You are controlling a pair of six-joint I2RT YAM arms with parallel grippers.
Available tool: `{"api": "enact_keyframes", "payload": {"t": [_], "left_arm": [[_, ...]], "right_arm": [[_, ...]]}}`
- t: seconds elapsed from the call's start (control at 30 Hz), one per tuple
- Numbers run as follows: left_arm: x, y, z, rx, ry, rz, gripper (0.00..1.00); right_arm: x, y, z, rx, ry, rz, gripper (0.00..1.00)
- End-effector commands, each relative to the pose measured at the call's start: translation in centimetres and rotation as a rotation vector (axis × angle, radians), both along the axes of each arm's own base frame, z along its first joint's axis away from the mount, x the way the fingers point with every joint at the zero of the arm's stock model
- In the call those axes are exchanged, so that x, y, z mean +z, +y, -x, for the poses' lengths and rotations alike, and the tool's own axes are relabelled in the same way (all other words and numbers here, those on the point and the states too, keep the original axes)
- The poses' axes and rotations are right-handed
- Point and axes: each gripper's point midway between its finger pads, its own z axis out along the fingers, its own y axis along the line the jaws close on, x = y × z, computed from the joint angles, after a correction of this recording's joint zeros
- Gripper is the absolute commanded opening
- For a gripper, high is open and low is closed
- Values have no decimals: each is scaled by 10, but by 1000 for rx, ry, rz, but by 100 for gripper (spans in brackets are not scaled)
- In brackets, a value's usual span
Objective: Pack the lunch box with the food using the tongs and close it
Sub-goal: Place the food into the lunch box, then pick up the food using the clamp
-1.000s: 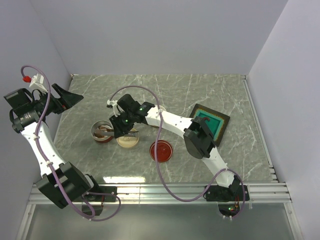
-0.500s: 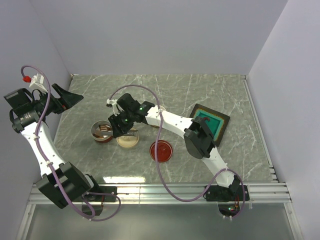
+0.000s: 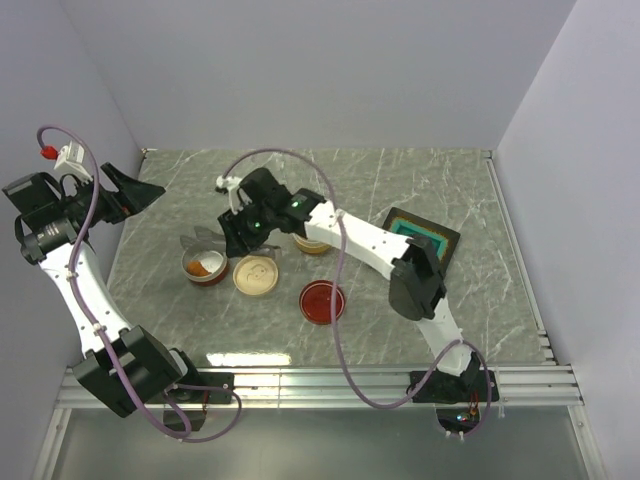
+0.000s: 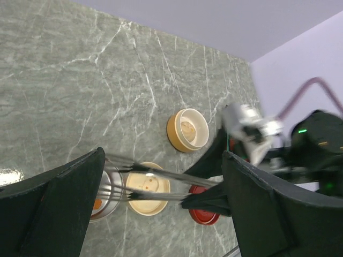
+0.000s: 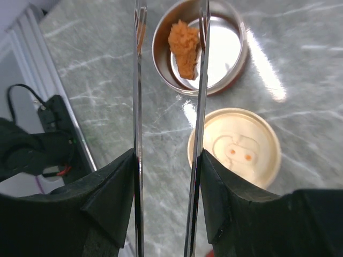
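Right wrist view: the right hand [image 5: 167, 195] grips the tongs [image 5: 202, 80] by both arms, which stand apart and run straight out from it, tips over the steel container [image 5: 238, 61] where an orange food piece [image 5: 184, 45] lies unpinched, a cream lid [image 5: 236, 147] just beside. In the top view the tongs' long axis points left across the surface [image 3: 400, 190]. Food packing is judged in hand; next the tips must either close on the piece or lift clear, the left hand [image 4: 161, 176] hanging open, well apart.
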Motion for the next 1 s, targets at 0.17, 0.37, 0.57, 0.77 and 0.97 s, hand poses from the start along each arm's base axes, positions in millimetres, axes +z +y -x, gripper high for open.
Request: {"api": "enact_keyframes", "payload": {"t": [0.17,0.37,0.57,0.77,0.97], "left_arm": [[26,-9,10,-43,-97,-66,97],[22,-12,13,-54,-110,-75,97],[22,-14,12,-66,-116,-65,97],[22,-14,11,-69,-116,-53,97],[19,-13,11,-64,-111,-54,97]], "right_arm": [[121,-113,-41,-146,-174,-91,54],[123,-236,-58,-326,-166,-6,53],[105,-355,-51,-493,-193,152,52],[52,-435,-29,-595,-159,347,50],[5,-466,-24,-642,-94,403,48]]}}
